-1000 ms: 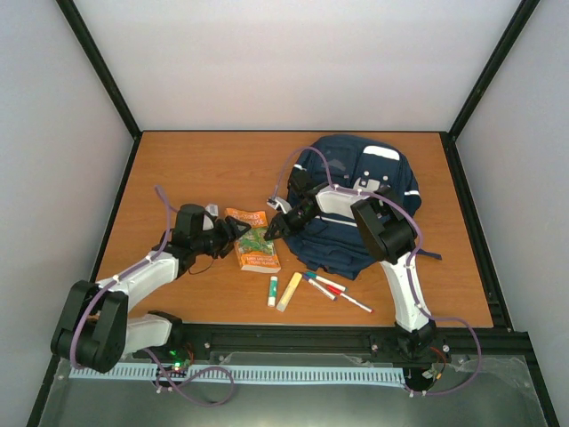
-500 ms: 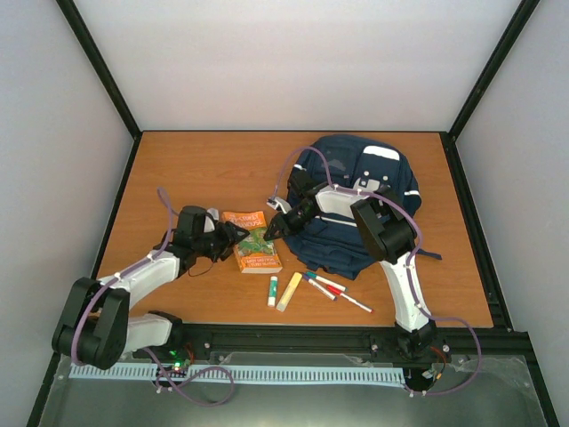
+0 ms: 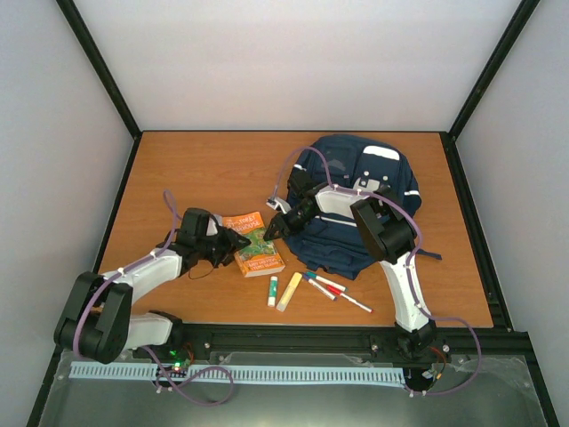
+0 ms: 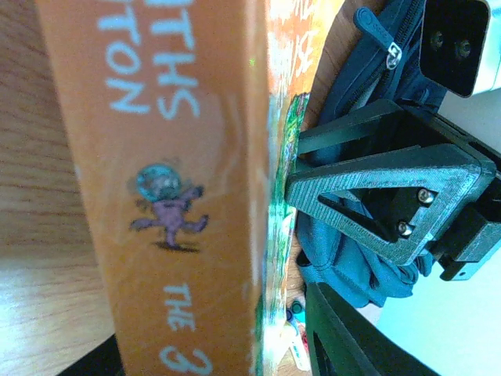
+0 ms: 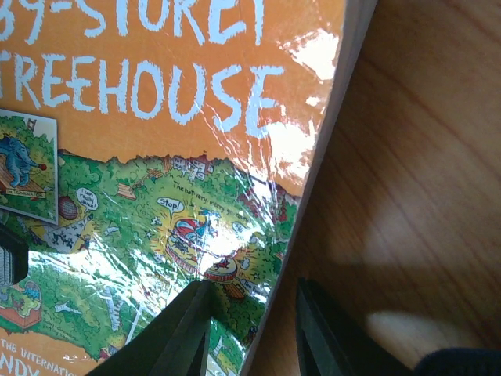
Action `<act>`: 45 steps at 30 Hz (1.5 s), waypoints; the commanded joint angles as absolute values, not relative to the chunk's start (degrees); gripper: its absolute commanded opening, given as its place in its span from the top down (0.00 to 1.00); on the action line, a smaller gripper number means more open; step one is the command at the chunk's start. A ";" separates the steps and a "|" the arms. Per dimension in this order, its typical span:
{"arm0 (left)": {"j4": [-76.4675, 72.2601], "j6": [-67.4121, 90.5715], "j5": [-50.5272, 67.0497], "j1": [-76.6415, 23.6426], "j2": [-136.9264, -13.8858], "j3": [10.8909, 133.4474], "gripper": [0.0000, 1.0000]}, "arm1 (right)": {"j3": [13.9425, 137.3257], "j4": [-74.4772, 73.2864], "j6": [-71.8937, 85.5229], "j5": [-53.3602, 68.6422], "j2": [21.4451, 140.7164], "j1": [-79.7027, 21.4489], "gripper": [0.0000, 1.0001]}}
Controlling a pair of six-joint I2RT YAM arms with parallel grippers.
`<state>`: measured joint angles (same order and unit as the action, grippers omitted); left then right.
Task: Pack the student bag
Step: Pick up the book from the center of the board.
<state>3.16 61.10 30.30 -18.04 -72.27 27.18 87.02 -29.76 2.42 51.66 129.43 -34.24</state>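
Student bag (image 3: 356,165) lies flat on the far right part of the wooden table (image 3: 196,169), front up, white patch toward the back wall. The right arm reaches across it toward the left. An orange paperback (image 3: 258,249) with a green illustrated cover sits just beside the bag's near-left edge, between the two arms. Left gripper (image 3: 235,239) is at the book's left side. In the left wrist view the orange spine fills the space between its fingers (image 4: 344,345), one on each side; cannot tell whether they press the book or only flank it. Right gripper (image 3: 274,225) is at about the middle of the book's right edge. In the right wrist view one finger (image 5: 184,333) lies over the glossy cover and the other sits off the edge above bare wood, with the page edge running between them. Jaws stand partly apart; a real pinch cannot be confirmed. The left wrist view also shows a right finger tip against the cover, with the bag's zip pull (image 4: 389,53) behind it. Near the front edge, apart from the book, lie a glue stick (image 3: 273,290), a yellow bar (image 3: 289,291) and a few marker pens (image 3: 333,286).
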 commanded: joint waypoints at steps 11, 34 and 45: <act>8.14 57.29 30.57 -18.80 -70.31 32.53 0.67 | 84.00 -34.69 0.00 39.35 133.71 -36.12 0.66; 23.79 43.32 28.83 -18.81 -64.95 53.65 0.99 | 87.90 -47.50 -12.63 28.44 87.48 -21.01 0.29; 4.34 46.03 39.35 -18.96 -59.72 54.09 0.99 | 75.49 -43.84 -10.36 45.40 75.58 -8.79 0.00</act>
<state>18.26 44.99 33.01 -18.44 -61.34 52.90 79.29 -44.47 -11.09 37.67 77.49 -9.41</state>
